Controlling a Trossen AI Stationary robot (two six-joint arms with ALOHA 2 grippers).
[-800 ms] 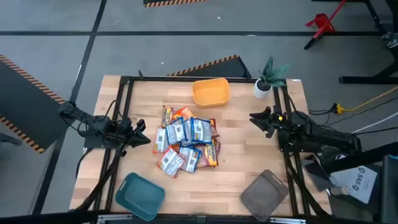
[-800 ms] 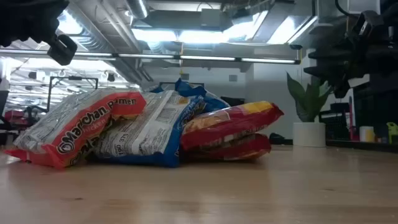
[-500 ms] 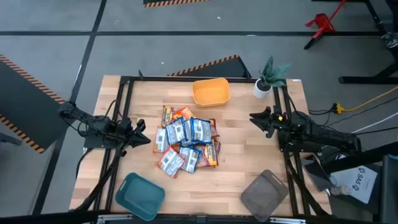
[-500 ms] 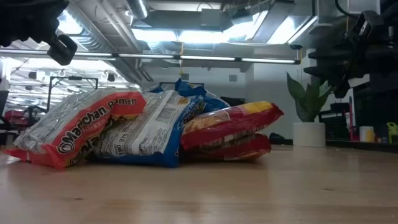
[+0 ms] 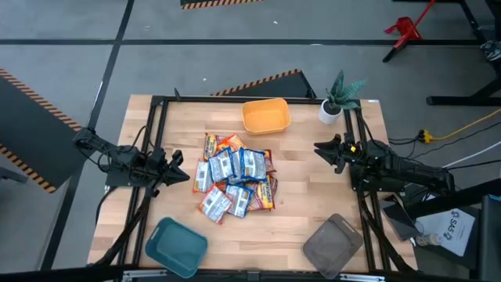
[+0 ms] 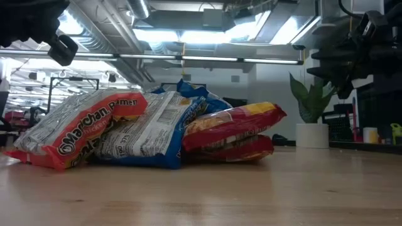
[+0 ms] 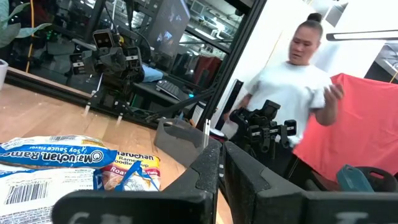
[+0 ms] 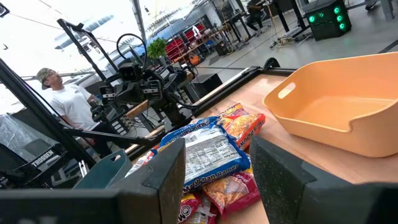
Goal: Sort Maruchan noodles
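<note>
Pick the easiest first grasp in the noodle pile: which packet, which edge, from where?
Probably the red-silver packet at the pile's near-left corner. It lies tilted with its outer edges over bare table, free of other packets. Bring the left hand, now shut, down from above on that free edge; the right hand waits farther off.

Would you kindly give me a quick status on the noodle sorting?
Left gripper shut, empty, beside pile. Right gripper open, empty, clear of it. Noodle packets heaped mid-table, none binned. Nothing blocking.

Left end effector (image 5: pixel 178 160) pinched tight, holding nothing. Right end effector (image 5: pixel 319 148) fingers apart, holding nothing.
</note>
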